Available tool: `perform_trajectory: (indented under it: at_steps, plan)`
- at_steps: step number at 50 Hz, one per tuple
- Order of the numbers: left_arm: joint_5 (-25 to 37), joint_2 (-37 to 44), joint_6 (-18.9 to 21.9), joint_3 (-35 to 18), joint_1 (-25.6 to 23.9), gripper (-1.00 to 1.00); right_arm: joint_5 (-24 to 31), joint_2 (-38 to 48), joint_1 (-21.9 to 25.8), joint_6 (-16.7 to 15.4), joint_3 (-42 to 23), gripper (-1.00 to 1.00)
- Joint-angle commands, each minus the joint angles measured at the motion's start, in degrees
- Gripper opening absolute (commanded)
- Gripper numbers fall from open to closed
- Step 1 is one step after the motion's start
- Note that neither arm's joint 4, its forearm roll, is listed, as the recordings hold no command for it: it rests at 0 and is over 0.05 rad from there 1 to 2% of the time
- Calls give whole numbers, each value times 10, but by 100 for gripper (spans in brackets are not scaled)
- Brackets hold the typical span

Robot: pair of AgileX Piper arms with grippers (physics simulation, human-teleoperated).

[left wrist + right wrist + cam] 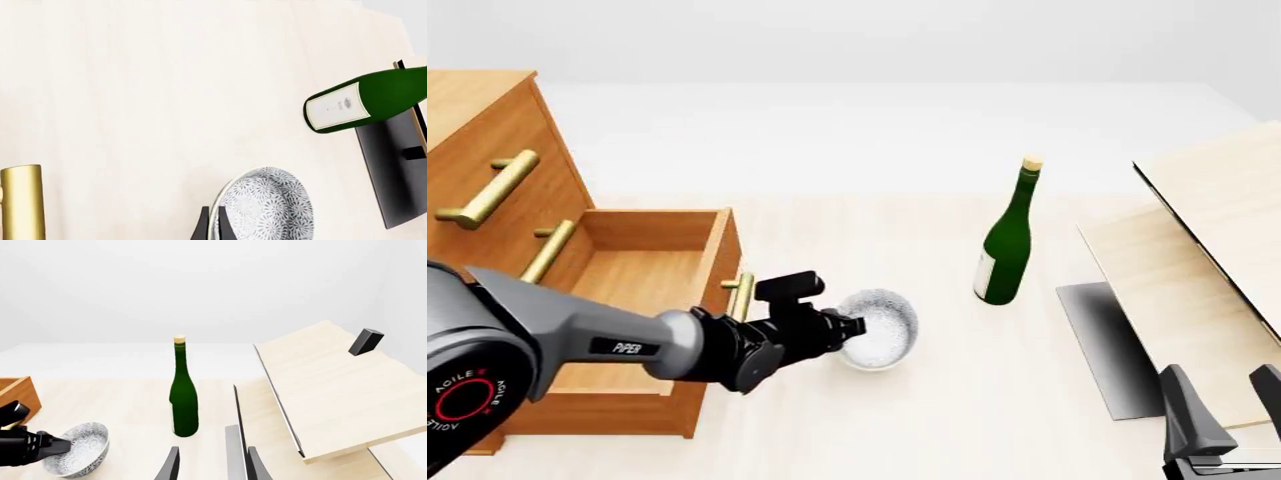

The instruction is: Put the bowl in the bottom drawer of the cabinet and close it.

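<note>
The bowl point(881, 330), white with grey speckles, sits just right of the open bottom drawer point(627, 300) of the cabinet point(481, 130). My left gripper point(854, 328) is shut on the bowl's near rim. In the left wrist view the two fingertips point(200, 227) pinch the rim of the bowl point(267, 207), one finger inside and one outside. In the right wrist view the bowl point(77, 450) looks slightly tilted. Whether it touches the table I cannot tell. My right gripper point(1225, 400) stands open at the front right, holding nothing.
A tall green bottle point(1008, 240) stands right of the bowl. Pale wood boards point(1214, 230) lean on a dark stand at the right, over a grey mat point(1101, 340). The drawer's brass handle point(737, 292) is close behind my left wrist.
</note>
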Motion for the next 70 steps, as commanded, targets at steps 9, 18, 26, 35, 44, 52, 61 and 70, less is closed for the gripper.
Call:
perform_trajectory:
  at_steps: [9,18,26,35,44,52,61,70]
  plan:
    - [-2,-41,5,44,19,-100,0,0,0,0,0,100]
    - [18,-75,6,54,20,-100,0,0,0,0,0,100]
    - [43,-111,12,61,21,-100,0,0,0,0,0,100]
    - [100,-151,49,48,31,-100,0,0,0,0,0,100]
    - [157,-202,87,40,39,-100,0,0,0,0,0,100]
    - [206,-252,116,32,46,-100,0,0,0,0,0,100]
    - [248,-300,137,31,57,-100,0,0,0,0,0,100]
    - [293,-349,145,31,58,-100,0,0,0,0,0,100]
